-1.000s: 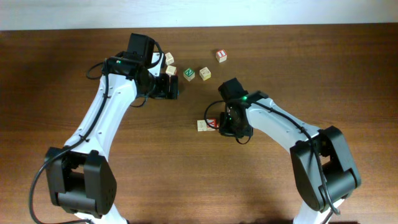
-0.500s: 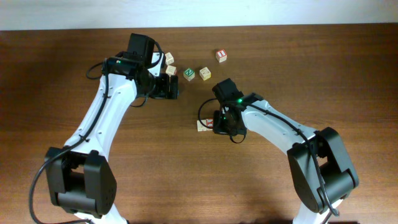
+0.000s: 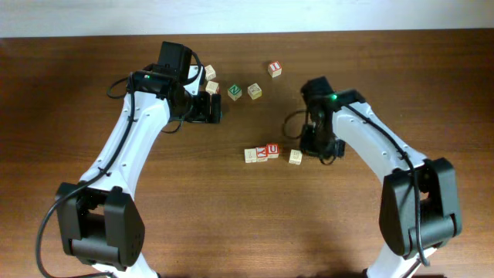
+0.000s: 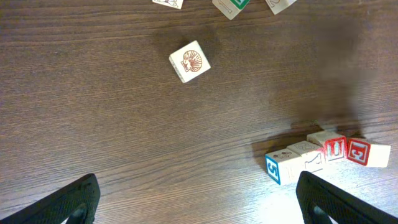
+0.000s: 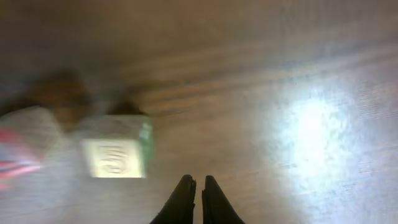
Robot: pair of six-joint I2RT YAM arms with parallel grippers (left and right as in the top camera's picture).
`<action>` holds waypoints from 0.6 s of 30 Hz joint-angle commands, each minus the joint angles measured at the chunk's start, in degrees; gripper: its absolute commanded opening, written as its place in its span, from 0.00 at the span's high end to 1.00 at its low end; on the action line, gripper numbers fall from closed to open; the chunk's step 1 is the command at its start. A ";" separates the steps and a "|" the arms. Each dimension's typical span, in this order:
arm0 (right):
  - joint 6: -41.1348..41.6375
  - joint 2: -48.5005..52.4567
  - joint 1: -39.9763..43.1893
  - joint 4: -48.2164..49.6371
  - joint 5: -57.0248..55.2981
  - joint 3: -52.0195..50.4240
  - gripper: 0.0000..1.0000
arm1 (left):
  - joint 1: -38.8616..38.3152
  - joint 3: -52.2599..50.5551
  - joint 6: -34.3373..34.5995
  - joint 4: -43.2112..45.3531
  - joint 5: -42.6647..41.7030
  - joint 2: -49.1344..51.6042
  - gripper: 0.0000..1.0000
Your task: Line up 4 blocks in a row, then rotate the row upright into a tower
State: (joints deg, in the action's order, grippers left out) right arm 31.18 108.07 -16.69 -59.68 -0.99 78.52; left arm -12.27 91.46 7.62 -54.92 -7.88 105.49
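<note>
Overhead view of a dark brown wooden bench with two white-and-black robot arms reaching over it. Near the middle lie the four small light-wood alphabet cubes to be rotated. Three touch in a short, slightly slanted row: a pale-lettered cube, a red-lettered cube and a red "U" cube. The fourth, a pale cube with a green-printed side face, sits just beside the row's right end, across a small gap.

The right claw is pinched fully closed on nothing. It hangs low near this fourth cube, and its blurred wrist view shows the cube apart from the tips. Closed tips likely serve as a narrow poker, better suited to nudging a cube round than to lifting it. The gap probably leaves room to turn without disturbing the row.

The left claw is spread wide and empty near the far edge, by a loose scatter of spare cubes that includes a shell-printed cube. It is well apart from the row, seemingly kept clear. A red "I" cube sits alone farther back.
</note>
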 commanded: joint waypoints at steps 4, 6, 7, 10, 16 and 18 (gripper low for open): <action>1.29 -0.83 0.15 8.46 8.35 -8.39 0.92 | -0.07 0.52 0.70 -0.07 0.22 0.59 0.01; 1.29 -0.81 0.15 12.81 9.07 -8.57 0.92 | -0.07 0.52 0.70 -0.07 0.22 0.59 0.01; 1.29 -0.76 0.15 14.58 10.36 -8.57 0.93 | -0.07 0.52 0.70 -0.09 0.22 0.59 0.01; 1.27 0.17 0.15 19.15 11.61 -8.57 0.93 | -0.07 0.52 0.70 -0.46 0.22 0.59 0.01; 0.39 2.99 0.07 25.57 14.93 -8.57 0.93 | -0.07 0.52 0.70 -0.94 0.22 0.59 0.01; 0.39 2.99 -0.98 25.70 15.15 -8.57 0.93 | -0.07 0.52 0.70 -1.01 0.22 0.59 0.01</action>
State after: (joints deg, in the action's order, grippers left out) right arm 31.64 110.76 -16.60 -34.15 12.99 70.15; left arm -12.27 91.46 7.62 -55.77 -7.88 105.51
